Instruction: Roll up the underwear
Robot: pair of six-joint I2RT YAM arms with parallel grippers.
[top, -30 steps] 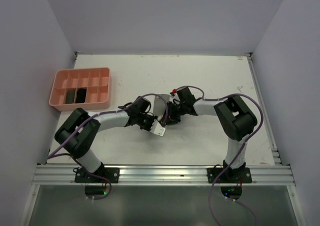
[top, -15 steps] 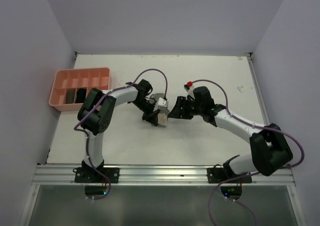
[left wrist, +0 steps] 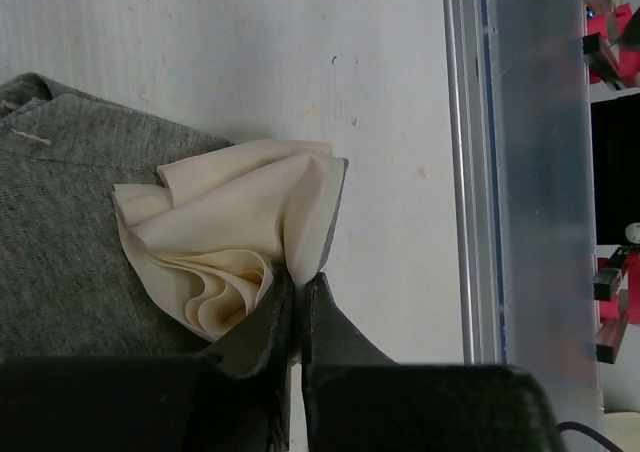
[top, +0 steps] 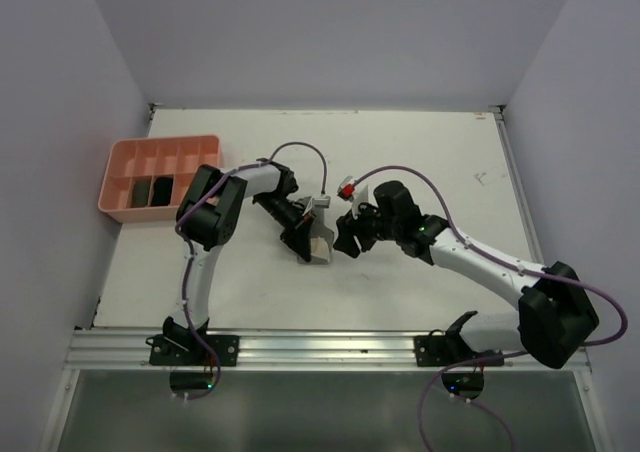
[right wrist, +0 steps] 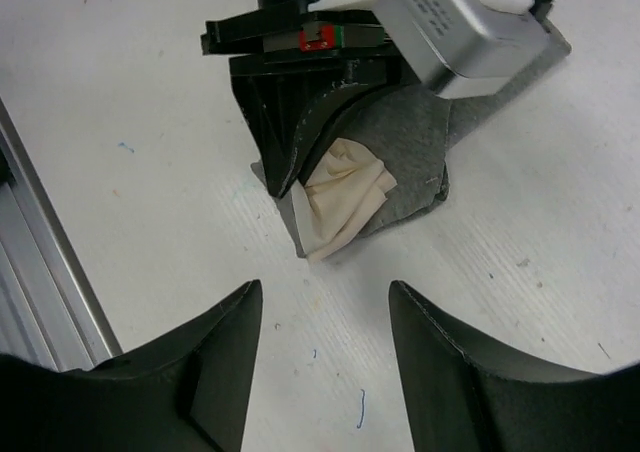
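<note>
One soft, light underwear roll (right wrist: 350,197) — the left gripper (left wrist: 298,294) pinches its cream edge, the right gripper (right wrist: 325,307) is spread; we judge a grasp across it safer.

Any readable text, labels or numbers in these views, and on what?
No text can be read anywhere.
Red-and-green tag on the left gripper: too small to read.
Blue marks on the table: stray pen strokes, no letters.
</note>
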